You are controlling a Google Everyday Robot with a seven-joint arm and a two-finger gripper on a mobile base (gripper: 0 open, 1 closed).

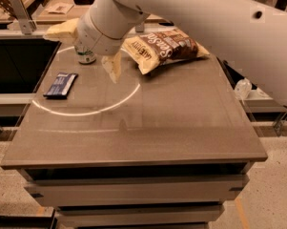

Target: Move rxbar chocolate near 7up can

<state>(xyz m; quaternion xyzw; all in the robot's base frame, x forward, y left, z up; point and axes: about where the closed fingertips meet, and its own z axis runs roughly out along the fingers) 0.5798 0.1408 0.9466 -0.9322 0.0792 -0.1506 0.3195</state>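
**Gripper hangs by can while bar waits at tabletop's left edge**

My gripper (82,50) hovers over the far-left corner of the tabletop (181,128), fingers (113,68) spread wide and holding nothing, w/ the 7up can (86,57) partly hidden behind it. The rxbar chocolate (60,85) lies flat near the left edge, apart from the can. I judge it light, thin, wrapper prob. slick; best pinched across its narrow width, mid-length, approx. straight down

The chip bag (167,49) carries large pale lettering that looks like "Sea Salt"; its smaller print cannot be read. Nothing is legible on the bar (61,84) or the can (86,57). The gripper (86,49) hangs just in front of the can, fingers apart.
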